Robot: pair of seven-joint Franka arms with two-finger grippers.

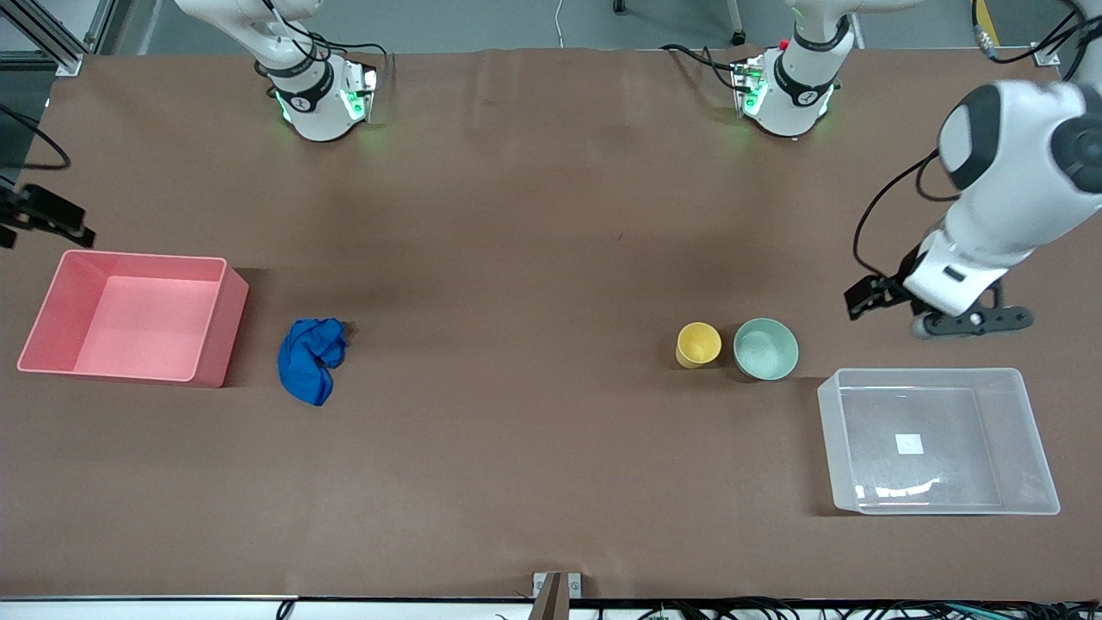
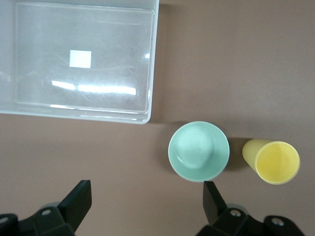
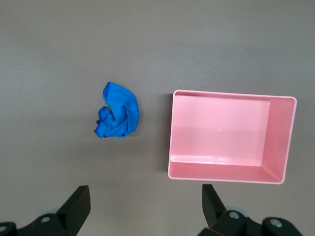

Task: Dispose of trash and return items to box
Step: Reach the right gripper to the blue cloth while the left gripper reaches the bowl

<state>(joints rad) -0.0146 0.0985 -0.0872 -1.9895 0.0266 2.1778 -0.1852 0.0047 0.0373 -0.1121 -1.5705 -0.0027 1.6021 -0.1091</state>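
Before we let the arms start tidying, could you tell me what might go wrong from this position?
The yellow cup and green bowl stand close together, so the open left gripper, high over the table near them, may knock one while closing on the other.

The blue cloth is a loose wad; the open right gripper, raised over the pink bin's end of the table, might pinch only a fold and drop it short of the pink bin.

The clear box is hard to see.

Two arm bases (image 1: 314,95) (image 1: 788,90): glossy white shells, black ring joints, green status lights, black cables trailing. Left arm (image 1: 1007,181): bulky white casing, dark grey round joint caps, looped black cable. Left gripper (image 2: 145,201), right gripper (image 3: 145,204): matte black angular fingers, silver screws, possibly rivets.
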